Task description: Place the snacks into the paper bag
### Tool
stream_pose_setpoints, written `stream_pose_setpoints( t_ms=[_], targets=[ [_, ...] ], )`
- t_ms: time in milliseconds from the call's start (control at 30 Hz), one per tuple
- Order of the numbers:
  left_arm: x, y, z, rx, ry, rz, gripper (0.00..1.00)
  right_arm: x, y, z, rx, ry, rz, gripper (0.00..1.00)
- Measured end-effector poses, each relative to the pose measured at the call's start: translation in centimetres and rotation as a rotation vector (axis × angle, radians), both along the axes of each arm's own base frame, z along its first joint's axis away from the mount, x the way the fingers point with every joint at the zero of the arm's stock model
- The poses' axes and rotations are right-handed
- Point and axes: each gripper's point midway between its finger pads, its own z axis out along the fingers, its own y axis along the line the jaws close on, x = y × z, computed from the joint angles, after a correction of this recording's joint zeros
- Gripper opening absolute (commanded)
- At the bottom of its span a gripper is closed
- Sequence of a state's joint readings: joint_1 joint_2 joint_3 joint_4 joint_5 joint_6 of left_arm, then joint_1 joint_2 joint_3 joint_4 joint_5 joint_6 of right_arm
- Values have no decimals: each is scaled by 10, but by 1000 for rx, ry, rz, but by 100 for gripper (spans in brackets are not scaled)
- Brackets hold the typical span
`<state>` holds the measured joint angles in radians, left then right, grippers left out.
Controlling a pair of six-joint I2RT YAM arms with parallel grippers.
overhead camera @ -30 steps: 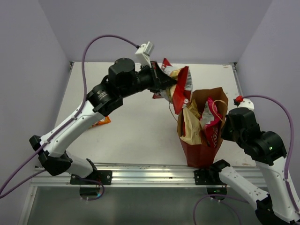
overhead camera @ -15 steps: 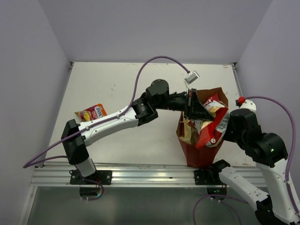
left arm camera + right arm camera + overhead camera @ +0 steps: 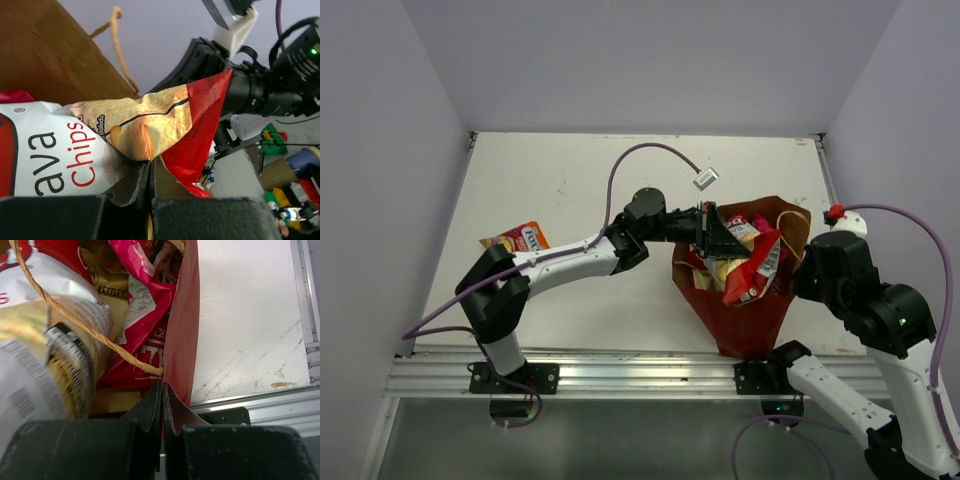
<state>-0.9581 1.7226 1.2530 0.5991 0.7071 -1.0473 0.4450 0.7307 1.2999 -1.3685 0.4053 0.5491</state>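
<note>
The paper bag (image 3: pixel 745 320) stands at the table's near right edge, its mouth stuffed with snacks. My left gripper (image 3: pixel 712 238) reaches into that mouth, shut on the seam of a red-and-white chips packet (image 3: pixel 145 125) that leans over the other packets (image 3: pixel 757 265). Its jaws (image 3: pixel 150 165) pinch the packet's edge, with the bag's brown wall (image 3: pixel 50 55) behind. My right gripper (image 3: pixel 162 386) is shut on the bag's rim (image 3: pixel 180 315), beside a twine handle (image 3: pixel 75 320). A magenta packet (image 3: pixel 145 340) lies inside. A small red-yellow packet (image 3: pixel 520 240) lies on the table at the left.
The white table (image 3: pixel 620 190) is walled by grey panels at left, back and right. An aluminium rail (image 3: pixel 620 372) runs along the near edge, carrying both arm bases. The left arm's purple cable (image 3: pixel 620 170) arcs over the table.
My left arm swung the red-and-white packet from above the table's back over to the bag and lowered it into the mouth. The bag's mouth spread leftward. The right arm held still.
</note>
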Motion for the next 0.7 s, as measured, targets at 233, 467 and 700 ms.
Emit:
stream_pose_setpoints(
  t_ms=[233,467,700],
  targets=[
    [31,-29,-43,63,108,51,0,0,1,3,7,-6,3,0],
    [42,-37,-43,77,148,94,0,0,1,3,6,-6,3,0],
    [58,-39,-35,77,203,168,0,0,1,3,6,-6,3,0]
  ],
)
